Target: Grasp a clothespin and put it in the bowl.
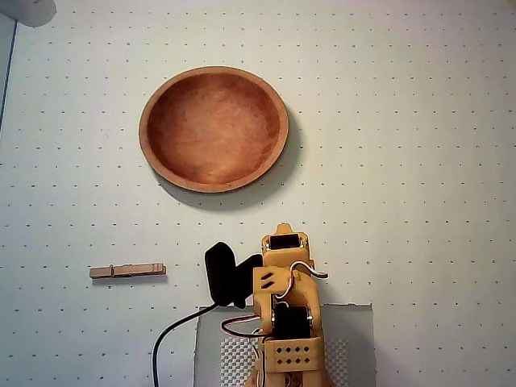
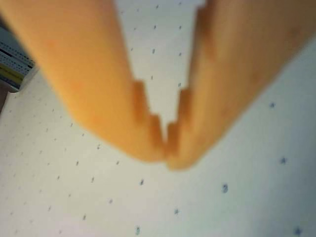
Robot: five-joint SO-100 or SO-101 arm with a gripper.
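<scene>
The reddish-brown wooden bowl (image 1: pixel 214 127) sits on the dotted white mat in the upper middle of the overhead view, with nothing in it. The light-tan clothespin (image 1: pixel 127 271) lies flat and horizontal at the lower left, well apart from the bowl. The yellow arm is folded at the bottom centre, to the right of the clothespin. In the wrist view my gripper (image 2: pixel 167 154) fills the frame, blurred; its two orange fingers (image 2: pixel 98 89) meet at the tips with nothing between them, above bare mat. Bowl and clothespin are out of the wrist view.
The arm's base stands on a grey perforated pad (image 1: pixel 355 339) at the bottom edge. A black cable (image 1: pixel 165 343) curls off to the left of the base. A black wrist camera (image 1: pixel 219 270) sticks out beside the arm. The mat's left edge (image 1: pixel 6 89) shows at the far left.
</scene>
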